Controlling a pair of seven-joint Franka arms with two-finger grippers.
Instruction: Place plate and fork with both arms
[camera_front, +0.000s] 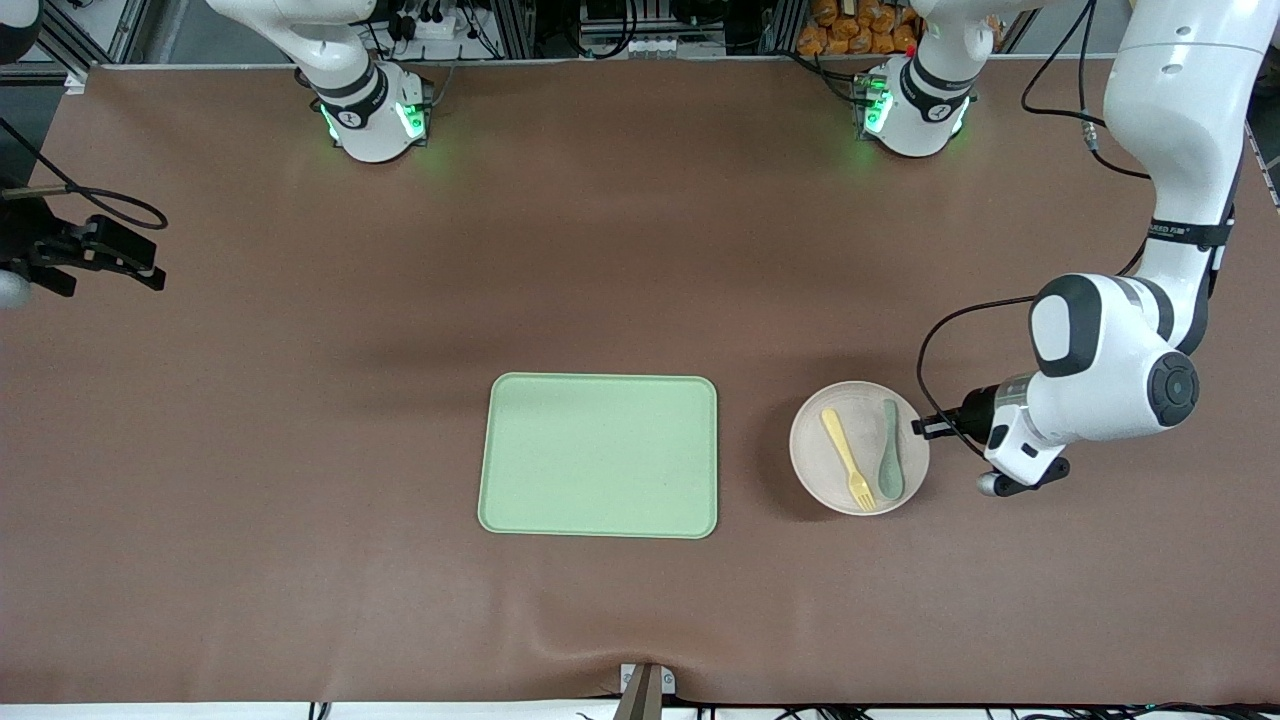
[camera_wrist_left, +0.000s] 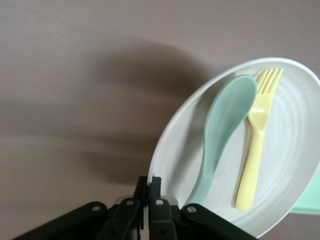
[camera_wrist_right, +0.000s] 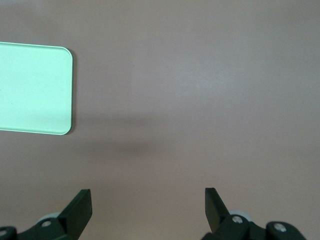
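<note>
**What you can't really make out here**

In the left wrist view the plate (camera_wrist_left: 280, 200) runs off the frame edge, and the tray (camera_wrist_left: 306, 206) is just a sliver. The right wrist view cuts the tray (camera_wrist_right: 30, 90) off too. The front view crops the right gripper (camera_front: 60, 255).

Even, diffuse overhead light fills the front view, bright without glare on the matte brown table covering (camera_front: 300, 450). Soft shadows fall to the left: a faint one beside the rectangular light-green tray (camera_front: 598, 455), a darker one beside the round pale speckled plate (camera_front: 858, 447). Green glow from the base lights tints the covering nearby. In the left wrist view the plate (camera_wrist_left: 295, 165) is sharp, its broad shadow smeared and soft-edged. The right wrist view is dimmer, with a blurred shadow band.
</note>
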